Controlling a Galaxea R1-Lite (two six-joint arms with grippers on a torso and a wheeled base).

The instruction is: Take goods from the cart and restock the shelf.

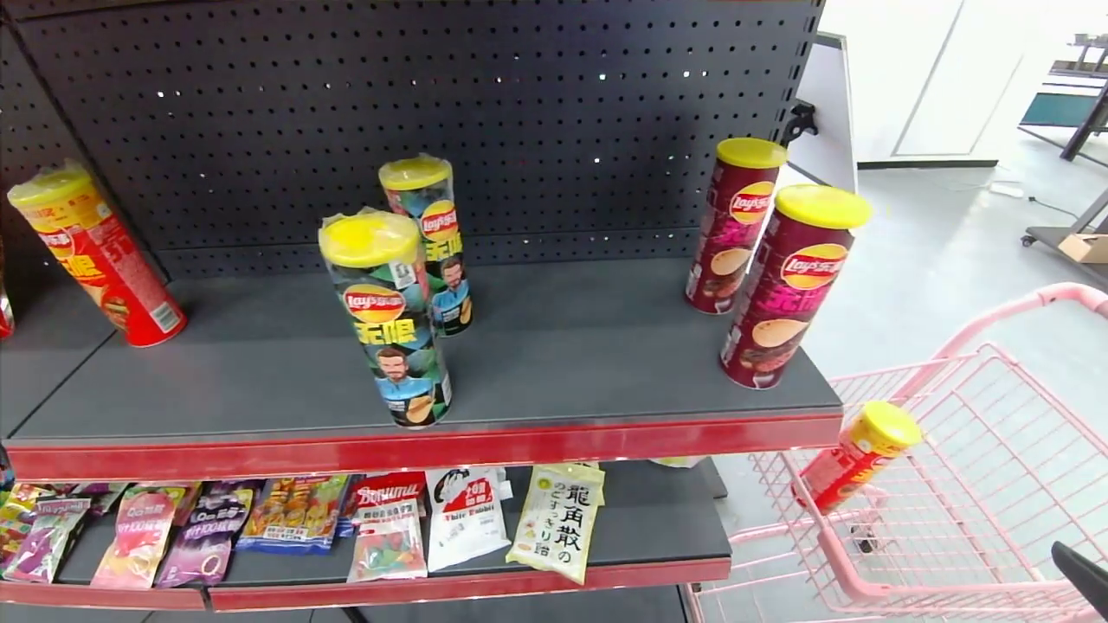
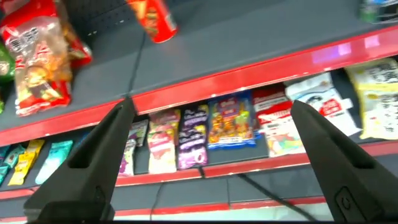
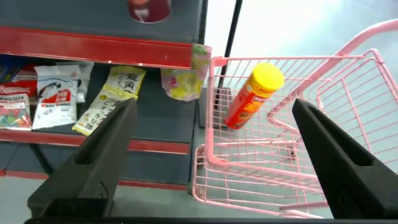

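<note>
Left gripper (image 2: pixel 212 104) and right gripper (image 3: pixel 214 104) are wide open and empty. Red can (image 1: pixel 857 454) lies tilted in cart (image 1: pixel 1065 296) corner nearest shelf (image 1: pixel 589 346). Green cans (image 1: pixel 389 329) and maroon cans (image 1: pixel 783 294) stand well apart.

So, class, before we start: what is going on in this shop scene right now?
A robot is restocking a dark shelf with a red front edge. The left pincer, open and empty, faces the shelves. The right pincer, also open and empty, faces the pink wire cart, where one red tube-shaped can with a yellow lid leans. Several other yellow-lidded cans already stand on the shelf.
</note>
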